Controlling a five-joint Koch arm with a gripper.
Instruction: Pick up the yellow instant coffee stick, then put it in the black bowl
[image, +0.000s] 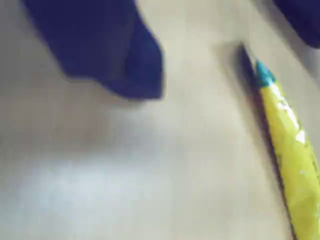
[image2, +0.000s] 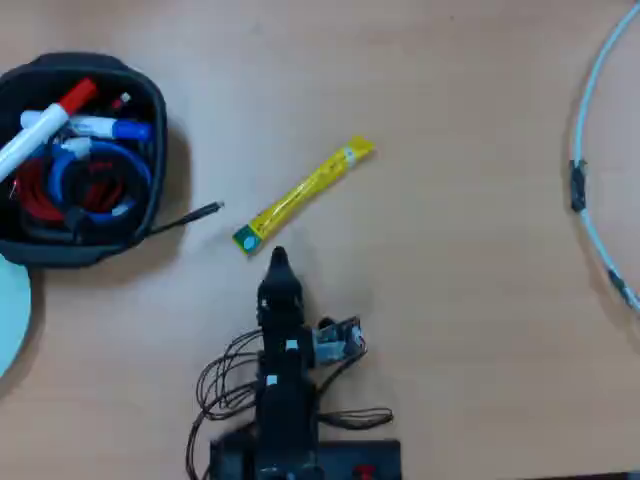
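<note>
Here we are at the approach. The yellow instant coffee stick (image2: 304, 195) lies flat on the bare tabletop (image2: 450, 320), roughly mid-table and a touch toward the far edge in the overhead view, set on a slant: its green end points down toward the arm, its yellow end runs up and to the right. The gripper (image2: 278, 262) sits just beside that green end, not touching it as far as I can see, the arm reaching up from the near edge.

From the wrist view, the stick (image: 292, 165) runs along the right side, green tip uppermost. One dark blue finger (image: 115, 55) hangs at the upper left, and a second blue shape (image: 302, 17) peeks in at the top right corner, with open wood between them. The fingers are spread, and nothing is pinched. The stick lies outside the gripper, not between the fingers.

The black bowl (image2: 150, 215) waits at the far left corner, well apart from the stick, already crowded with markers and coiled red and blue cables. A pale disc (image2: 12, 310) pokes in at the left edge below it.

My read: this is still the lining-up step. That slant matters, since the fingers would likely need to straddle the thin sachet across its width.
</note>
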